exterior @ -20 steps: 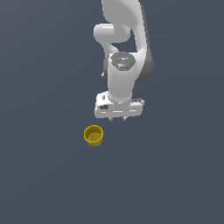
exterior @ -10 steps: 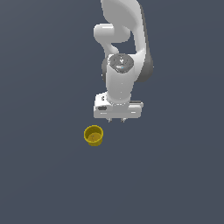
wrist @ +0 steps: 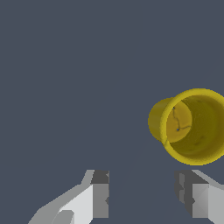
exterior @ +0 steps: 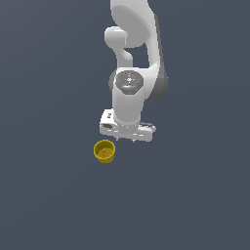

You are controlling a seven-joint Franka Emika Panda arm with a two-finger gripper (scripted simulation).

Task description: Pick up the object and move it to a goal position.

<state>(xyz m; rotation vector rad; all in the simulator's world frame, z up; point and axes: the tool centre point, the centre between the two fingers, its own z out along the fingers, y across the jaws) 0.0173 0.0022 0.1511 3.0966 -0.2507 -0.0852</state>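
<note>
The small yellow cup [exterior: 104,151] stands upright on the dark grey floor, its open mouth showing. It also shows in the wrist view [wrist: 190,126], apart from the fingers. My gripper [exterior: 127,139] hangs from the white arm, just to the exterior view's right of the cup and slightly above it. Its fingers [wrist: 100,194] stand apart with nothing between them. The gripper is open and empty.
The white arm [exterior: 134,58] rises behind the gripper at the top of the exterior view. The plain dark grey floor [exterior: 49,205] shows no other objects and no goal marker.
The gripper has moved down and slightly toward the exterior view's left, closer to the cup. The cup has not moved.
</note>
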